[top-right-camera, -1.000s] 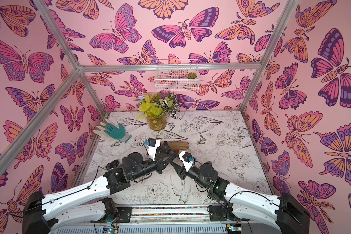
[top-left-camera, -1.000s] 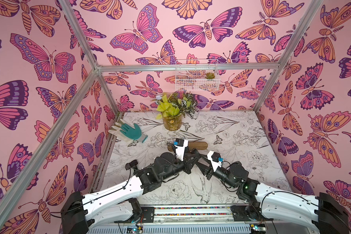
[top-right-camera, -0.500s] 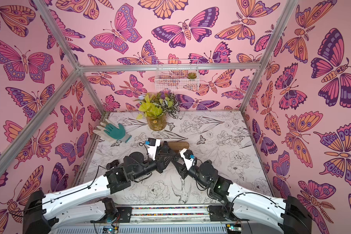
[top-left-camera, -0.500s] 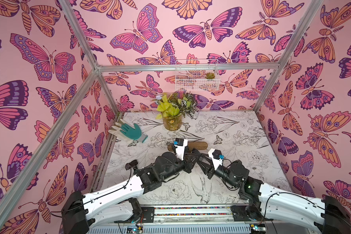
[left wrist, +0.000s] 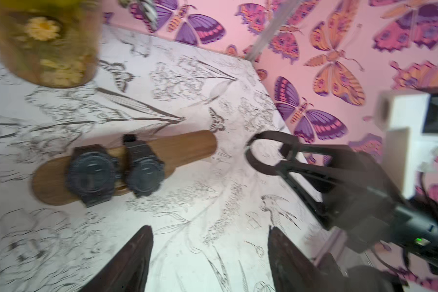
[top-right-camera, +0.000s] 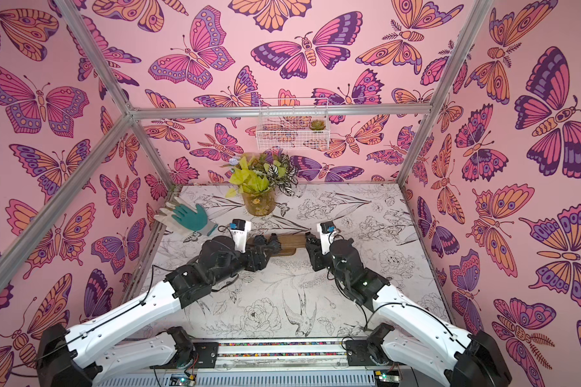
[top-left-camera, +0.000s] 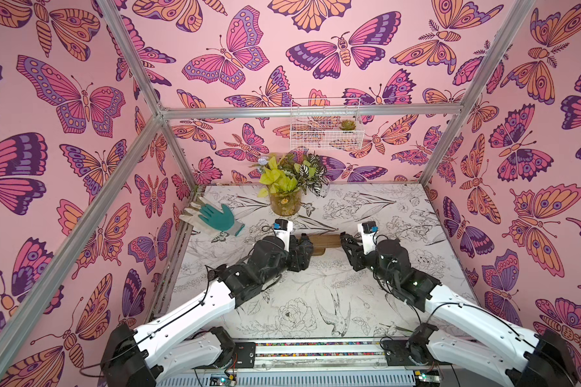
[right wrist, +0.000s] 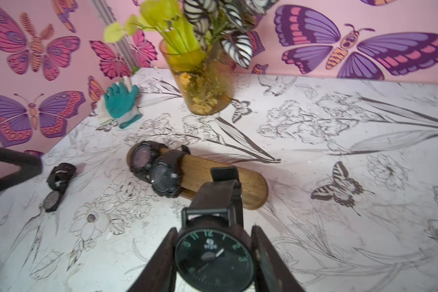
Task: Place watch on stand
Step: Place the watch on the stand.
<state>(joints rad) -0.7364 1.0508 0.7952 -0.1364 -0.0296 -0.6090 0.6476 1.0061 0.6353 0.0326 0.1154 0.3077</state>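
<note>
white table [top-left-camera: 316,295]: printed with black line flowers; it carried everything below.
vase [top-left-camera: 285,202]: amber glass holding green leaves, at the back, well apart from the stand [top-left-camera: 326,240].
stand: brown wooden bar lying across mid-table; both top views showed only its bare middle.
left gripper [left wrist: 210,252]: jaws stood wide apart with nothing between them, near the stand's left end.
right gripper [right wrist: 214,228]: clamped on the case of a round-dial watch [right wrist: 213,257], just off the stand's right end, with the strap loop not on the bar.
mounted watches [left wrist: 91,172]: two chunky black ones, side by side on the bar's left half. They were plain in both wrist views but hard to tell from the black gripper in the top views.
loose watch [right wrist: 57,185]: small and dark, flat on the table beyond the stand's watch-bearing end; only the right wrist view showed it whole.
</note>
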